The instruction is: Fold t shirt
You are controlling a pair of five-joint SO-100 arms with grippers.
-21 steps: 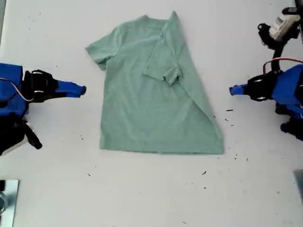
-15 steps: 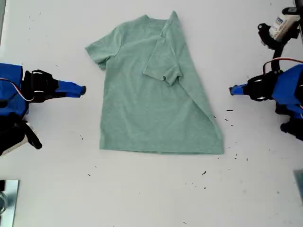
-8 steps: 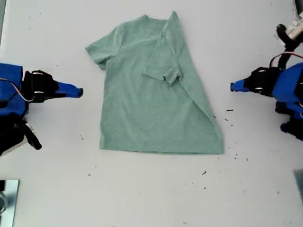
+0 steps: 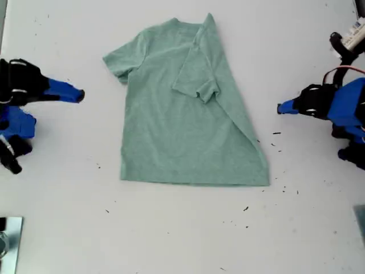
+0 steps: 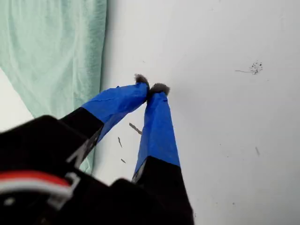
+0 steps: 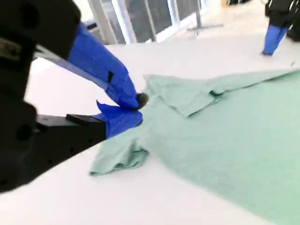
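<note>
The pale green t shirt (image 4: 182, 125) lies flat on the white table, with its side toward the exterior view's right folded in diagonally and that sleeve (image 4: 197, 85) resting on the chest. My first gripper (image 4: 279, 108) is at the exterior view's right, shut and empty, a short way off the folded edge. The first wrist view shows its taped tips (image 5: 152, 88) meeting over bare table beside the t shirt (image 5: 51, 51). My second gripper (image 4: 81, 95) is at the exterior view's left, shut and empty, clear of the spread sleeve (image 6: 119, 157); its tips (image 6: 137, 107) hang above bare table beside the t shirt (image 6: 225, 140).
Small dark specks (image 4: 276, 133) dot the table near the shirt's lower corner at the exterior view's right. A metal piece (image 4: 8, 240) shows at that view's bottom left corner. The table (image 4: 182, 228) is white. The first arm (image 6: 274, 28) shows far off in the second wrist view.
The second arm has pulled back toward the exterior view's left and risen, its tip now farther from the sleeve. The first arm shifted only slightly. The shirt has not moved.
</note>
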